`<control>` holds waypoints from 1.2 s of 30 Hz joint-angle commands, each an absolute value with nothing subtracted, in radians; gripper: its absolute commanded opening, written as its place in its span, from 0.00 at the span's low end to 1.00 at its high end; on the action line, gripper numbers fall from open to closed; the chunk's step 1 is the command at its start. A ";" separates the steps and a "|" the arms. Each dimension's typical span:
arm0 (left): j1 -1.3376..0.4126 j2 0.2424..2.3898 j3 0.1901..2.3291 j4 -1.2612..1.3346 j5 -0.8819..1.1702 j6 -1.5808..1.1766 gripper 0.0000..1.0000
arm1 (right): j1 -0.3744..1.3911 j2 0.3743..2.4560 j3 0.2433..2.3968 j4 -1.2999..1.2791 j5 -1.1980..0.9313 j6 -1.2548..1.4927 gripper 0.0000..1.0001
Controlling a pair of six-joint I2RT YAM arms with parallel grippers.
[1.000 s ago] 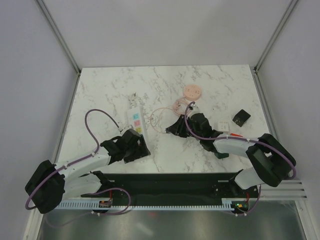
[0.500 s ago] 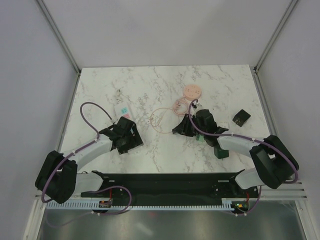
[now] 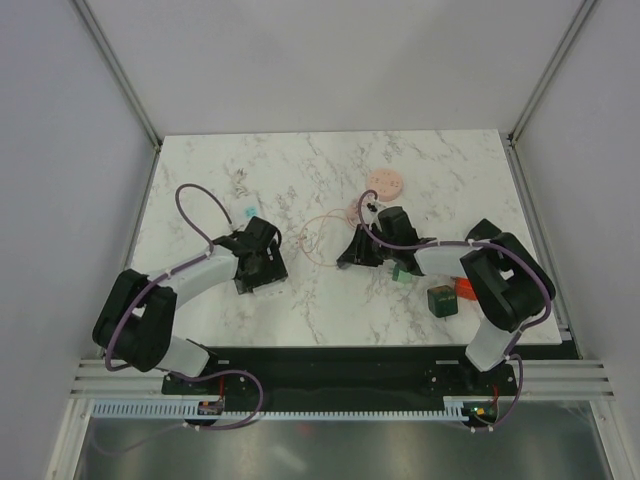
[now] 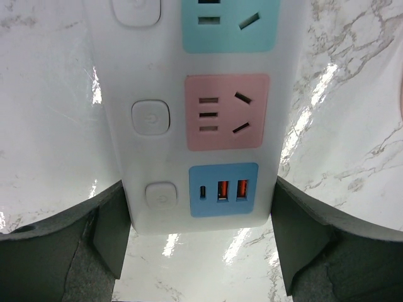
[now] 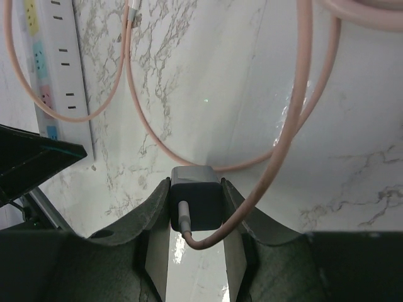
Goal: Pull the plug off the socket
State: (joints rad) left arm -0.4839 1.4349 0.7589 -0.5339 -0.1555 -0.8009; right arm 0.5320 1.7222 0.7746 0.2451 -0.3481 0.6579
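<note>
The socket, a long white power strip (image 4: 157,75) with pink and blue outlets, lies between my left gripper's (image 4: 198,192) fingers at its near end. The fingers (image 4: 113,229) press its two sides. In the top view the left arm covers most of the strip (image 3: 247,214). My right gripper (image 5: 195,189) is shut on the plug (image 5: 196,204), a small grey cube with a pink cable (image 5: 296,126) coming out of it. The plug is out of the strip and well apart from it. In the top view the right gripper (image 3: 353,256) is to the right of the left gripper (image 3: 262,258).
A round pink disc (image 3: 385,183) lies behind the right gripper, with its pink cable (image 3: 318,235) looped on the marble table (image 3: 200,180). A black box (image 3: 483,232), a green block (image 3: 441,299) and an orange piece (image 3: 464,290) lie at the right.
My left gripper has slid the power strip away and to the left. My right gripper has kept the plug near the middle, so the gap between them has grown.
</note>
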 commanded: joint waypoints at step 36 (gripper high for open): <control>-0.449 1.279 0.781 -0.549 -0.061 -0.686 1.00 | 0.074 1.520 0.699 -0.011 -0.471 0.433 0.43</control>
